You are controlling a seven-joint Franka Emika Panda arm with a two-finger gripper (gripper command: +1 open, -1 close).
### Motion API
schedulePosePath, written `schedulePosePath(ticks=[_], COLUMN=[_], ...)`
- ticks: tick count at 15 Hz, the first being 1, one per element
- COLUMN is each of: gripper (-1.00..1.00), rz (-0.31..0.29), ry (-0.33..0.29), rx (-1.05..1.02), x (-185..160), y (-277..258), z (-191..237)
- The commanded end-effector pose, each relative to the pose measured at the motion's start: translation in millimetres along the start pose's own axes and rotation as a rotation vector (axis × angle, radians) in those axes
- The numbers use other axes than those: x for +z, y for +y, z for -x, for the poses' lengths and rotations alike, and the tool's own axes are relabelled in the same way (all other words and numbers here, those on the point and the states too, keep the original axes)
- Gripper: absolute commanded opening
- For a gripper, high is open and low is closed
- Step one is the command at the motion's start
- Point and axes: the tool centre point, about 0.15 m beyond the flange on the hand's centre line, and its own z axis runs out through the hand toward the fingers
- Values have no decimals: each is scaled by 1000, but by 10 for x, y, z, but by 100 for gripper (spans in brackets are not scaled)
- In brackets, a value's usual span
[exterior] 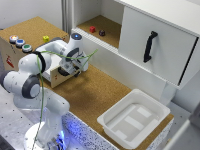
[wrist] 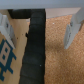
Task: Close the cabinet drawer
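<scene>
Cork sheeting covers the work surface and the top of the low wooden box at the exterior view's left. On that box top sit three round buttons and a small yellow piece. Just to their right the cabinet drawer stands pulled out of the box, mostly hidden by the white arm. The gripper hangs directly over the drawer front. In the wrist view its black bar handle lies between the two fingers, which are spread apart and grasp nothing. Further right, an open shelf holds a red block and a dark object. Beyond it is a large white door with a vertical black handle. A white plastic bin sits at lower right.
</scene>
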Motion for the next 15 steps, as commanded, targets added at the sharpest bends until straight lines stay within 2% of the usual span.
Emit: schedulePosePath(ticks=[1, 6, 12, 15], gripper=[-100, -100, -100, -100], rz=[-36, -70, -71, -52], ry=[-72, -115, -112, -121], rx=[-9, -32, -49, -81], x=[149, 293, 285, 281], y=[36, -59, -176, -285], z=[-225, -222, -235, -242])
